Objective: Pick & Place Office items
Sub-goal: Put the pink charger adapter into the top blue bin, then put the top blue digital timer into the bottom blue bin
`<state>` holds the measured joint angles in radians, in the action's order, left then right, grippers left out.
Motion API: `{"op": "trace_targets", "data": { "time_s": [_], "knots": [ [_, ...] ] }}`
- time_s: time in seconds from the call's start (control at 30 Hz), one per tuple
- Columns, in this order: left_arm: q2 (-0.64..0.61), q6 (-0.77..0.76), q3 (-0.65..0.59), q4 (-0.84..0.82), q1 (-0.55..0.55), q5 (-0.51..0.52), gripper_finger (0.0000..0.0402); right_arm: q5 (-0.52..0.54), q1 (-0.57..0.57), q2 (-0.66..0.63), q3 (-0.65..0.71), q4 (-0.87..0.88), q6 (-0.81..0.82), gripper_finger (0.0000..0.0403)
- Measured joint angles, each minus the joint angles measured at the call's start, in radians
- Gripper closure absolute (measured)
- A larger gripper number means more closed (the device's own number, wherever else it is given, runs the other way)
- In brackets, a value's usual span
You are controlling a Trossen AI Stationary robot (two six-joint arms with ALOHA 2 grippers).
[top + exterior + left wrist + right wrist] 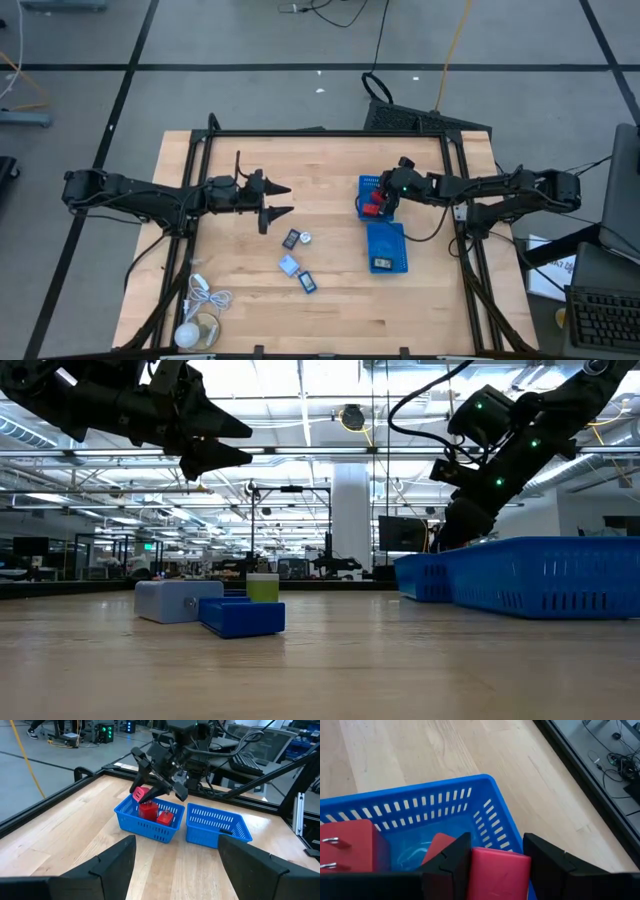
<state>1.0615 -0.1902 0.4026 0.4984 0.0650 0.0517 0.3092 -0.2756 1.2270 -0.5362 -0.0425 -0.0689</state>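
Right gripper (495,865) was held over the far tray (368,186), jaws pinched on a red block (499,870). Two more red blocks (155,813) were already seen inside that tray. The near tray (386,246), butted against the far tray, held one dark item (382,263).

Left gripper (281,199) was parked well apart from the far tray, on its open-table side, fingers spread, nothing held.

Four loose items (299,262) (dark, pale grey-blue, blue) were left on the table (330,165), away from the far tray, beyond the near one.

Step judged: drop of the red block into the far tray. To do it well, the block should be lowered inside the rim before the jaws are opened (wall looked close to the fingers), aimed at the bare floor patch beside the seated reds, then the wrist lifted straight up so the mesh wall isn't snagged.
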Motion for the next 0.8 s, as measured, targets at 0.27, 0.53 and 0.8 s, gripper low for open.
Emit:
{"op": "trace_targets", "data": {
  "time_s": [0.27,0.53,0.8],
  "knots": [
    [0.0,0.0,0.0,0.0,0.0,0.0,0.0117,0.0,0.0,0.0,0.0,0.001,0.004,0.023],
    [0.0,0.0,0.0,0.0,0.0,0.0,0.0117,0.001,0.0,0.0,0.0,0.002,0.064,0.0157],
    [0.0,0.0,0.0,0.0,0.0,0.0,0.0117,0.001,0.009,0.0,0.0,-0.102,0.065,0.0165]
  ]
}}
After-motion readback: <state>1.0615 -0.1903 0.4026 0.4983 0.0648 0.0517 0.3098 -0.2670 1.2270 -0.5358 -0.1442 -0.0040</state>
